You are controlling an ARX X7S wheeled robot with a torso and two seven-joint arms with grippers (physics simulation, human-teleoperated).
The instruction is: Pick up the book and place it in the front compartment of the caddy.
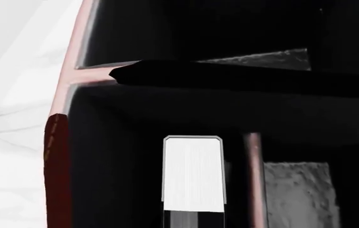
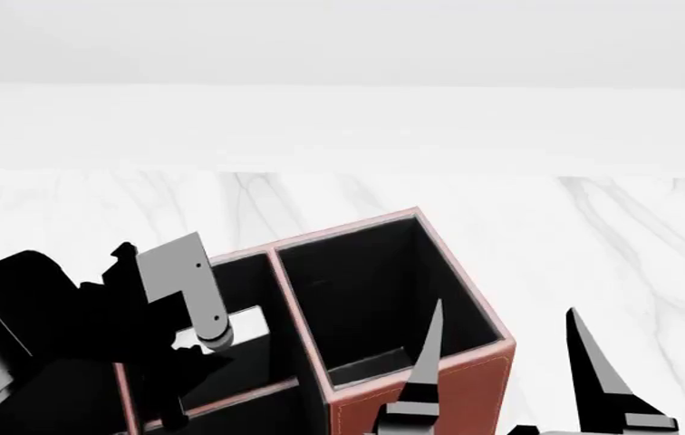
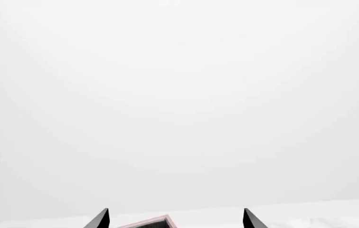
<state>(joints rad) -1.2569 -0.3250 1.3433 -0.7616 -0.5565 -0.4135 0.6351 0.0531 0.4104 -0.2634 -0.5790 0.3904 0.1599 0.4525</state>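
Left wrist: my left pincer (image 1: 193,216) hangs over the caddy (image 1: 62,90), the book (image 1: 193,173) edge-down beneath for its slot; grip hidden. Head: the book (image 2: 236,319) shows there. Right wrist: right pincer (image 3: 174,219) spread, empty.

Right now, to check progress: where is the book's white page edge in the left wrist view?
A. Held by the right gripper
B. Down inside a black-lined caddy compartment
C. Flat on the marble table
B: the book stands between the caddy walls, below its rim.
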